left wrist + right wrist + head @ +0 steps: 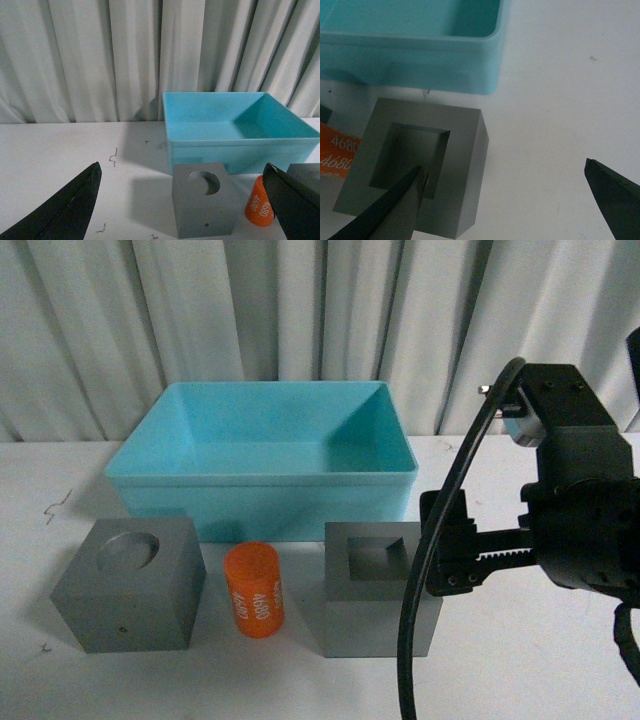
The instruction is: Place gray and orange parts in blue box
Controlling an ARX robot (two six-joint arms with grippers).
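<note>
The blue box [260, 505] stands empty at the back centre of the table. In front of it, in a row, are a gray cube with a round recess [128, 585], the orange cylinder printed "4680" [254, 591], and a gray cube with a rectangular recess [375, 590]. My right gripper [452, 550] is open just above the right side of the rectangular-recess cube [460, 150]; one finger is over its recess and the other over bare table. My left gripper [181, 167] is open and empty, short of the round-recess cube [202, 207]; the cylinder [259, 202] is beside that cube.
The white table [560, 670] runs back to a pale pleated curtain [300, 310]. A black cable [412, 620] loops down from my right arm in front of the rectangular-recess cube. Small dark marks [113, 157] lie on the table.
</note>
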